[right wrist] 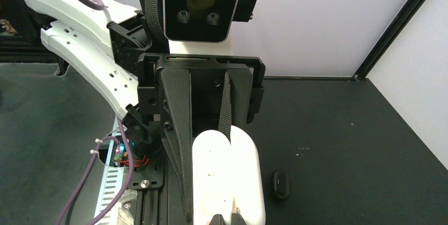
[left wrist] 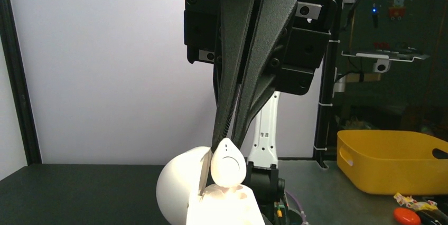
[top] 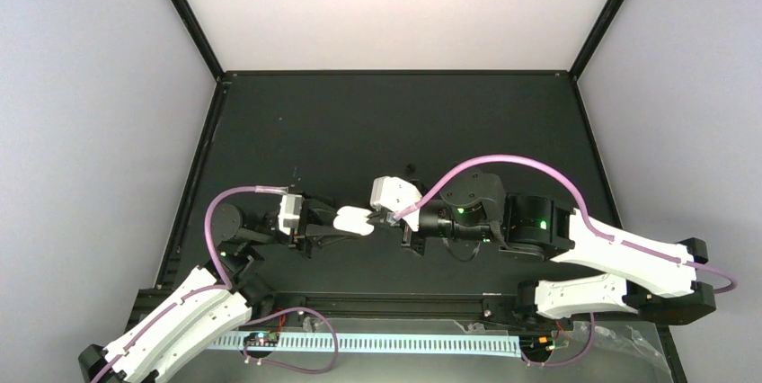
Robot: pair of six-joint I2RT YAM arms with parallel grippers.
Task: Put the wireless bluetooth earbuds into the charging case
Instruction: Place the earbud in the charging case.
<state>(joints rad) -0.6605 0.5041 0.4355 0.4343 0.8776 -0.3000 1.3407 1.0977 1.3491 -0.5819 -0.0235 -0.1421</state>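
Top view: the left gripper [top: 341,224] clamps an open white case [top: 358,219] above the dark bench [top: 359,122]. The right gripper [top: 386,218] meets it.

Left wrist: the right gripper's tips pinch a white earbud [left wrist: 228,162] right at the case's base. A yellow bin [left wrist: 391,161] sits beyond.

Right wrist: a small black item [right wrist: 280,184] lies on the bench beside the case.

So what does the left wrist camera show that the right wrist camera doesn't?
Only the left wrist view: the white earbud pinched in the right gripper over the charging case, plus a yellow bin in the background. Only the right wrist view: the left gripper clamping that case, and a small black item lying on the table. Both: the white charging case, open.
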